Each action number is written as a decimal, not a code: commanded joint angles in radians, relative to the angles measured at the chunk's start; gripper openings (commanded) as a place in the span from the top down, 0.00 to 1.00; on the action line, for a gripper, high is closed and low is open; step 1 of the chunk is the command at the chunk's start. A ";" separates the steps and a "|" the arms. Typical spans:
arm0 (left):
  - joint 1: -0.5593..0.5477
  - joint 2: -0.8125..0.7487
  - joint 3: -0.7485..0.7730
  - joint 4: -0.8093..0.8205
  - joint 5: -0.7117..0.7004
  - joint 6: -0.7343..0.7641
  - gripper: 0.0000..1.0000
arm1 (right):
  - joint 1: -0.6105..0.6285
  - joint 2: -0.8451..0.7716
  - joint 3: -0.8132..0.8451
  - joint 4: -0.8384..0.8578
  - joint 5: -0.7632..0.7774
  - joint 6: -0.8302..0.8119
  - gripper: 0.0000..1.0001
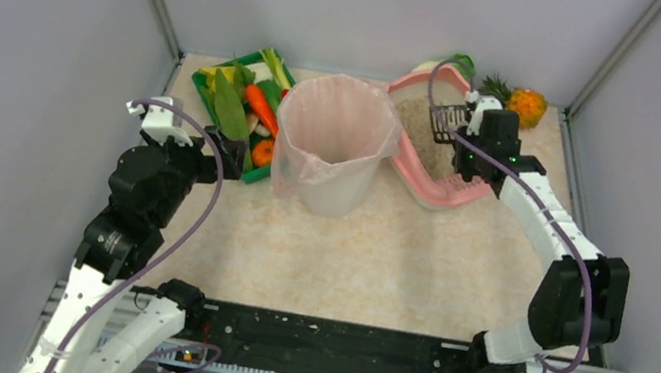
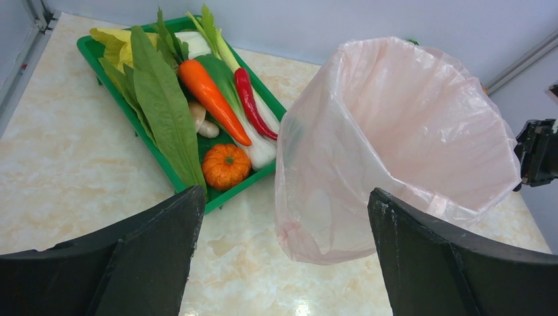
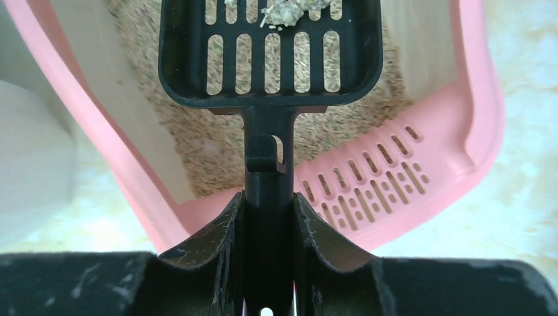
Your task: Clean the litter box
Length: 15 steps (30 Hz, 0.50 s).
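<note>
So, mid-task: right gripper (image 3: 268, 210) is clamped tight on the black slotted scoop (image 3: 270, 52), which holds a clump (image 3: 283, 13) over the litter box (image 3: 475, 131) at the table's far right, beside the pink-lined bin (image 1: 334, 142). Dumping isn't done yet. Left gripper (image 2: 283, 197) is wide open and empty.

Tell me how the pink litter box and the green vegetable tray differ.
The litter box is pink; the tray is green. The litter box holds grey-beige litter; the tray holds vegetables. The litter box has a slotted lip at one end; the tray's rim shows none. The litter box sits right of the bin, the tray left. Both are shallow and open-topped.
</note>
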 commanded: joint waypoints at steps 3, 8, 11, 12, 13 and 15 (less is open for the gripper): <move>-0.001 0.003 -0.006 0.042 0.000 0.002 0.01 | 0.118 -0.014 0.034 -0.039 0.350 -0.257 1.00; -0.001 -0.003 -0.006 0.036 0.001 -0.006 0.01 | 0.072 -0.044 0.023 -0.002 0.111 -0.157 1.00; -0.001 -0.019 -0.006 0.025 -0.007 -0.007 0.01 | -0.016 -0.067 -0.007 0.065 -0.138 -0.005 1.00; 0.000 -0.024 -0.006 0.020 -0.011 -0.007 0.01 | -0.038 -0.072 -0.019 0.089 -0.208 0.031 1.00; -0.001 -0.029 -0.006 0.015 -0.014 -0.008 0.01 | -0.058 -0.073 -0.028 0.110 -0.268 0.061 1.00; 0.000 -0.035 -0.007 0.012 -0.017 -0.009 0.01 | -0.072 -0.065 -0.029 0.121 -0.313 0.092 1.00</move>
